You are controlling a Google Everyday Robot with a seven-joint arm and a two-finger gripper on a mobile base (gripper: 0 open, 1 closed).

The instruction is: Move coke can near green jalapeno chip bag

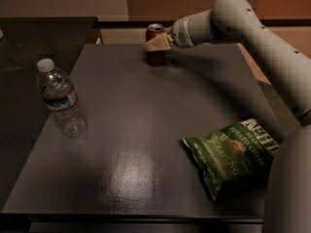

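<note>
Though the gripper point(157, 43) sits against the coke can point(156, 58), upper side, I cannot tell if it is clamped. Can likely stiff, light, slick; best held mid-body, upright.

gripper point(156, 43) at metal coke can point(155, 57) | glossy table point(141, 130) | crinkly chip bag point(231, 154) | plastic bottle point(60, 101)

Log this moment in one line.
gripper: at can, far edge | can: upright, far from bag | bag: flat, near right | bottle: left side
</note>
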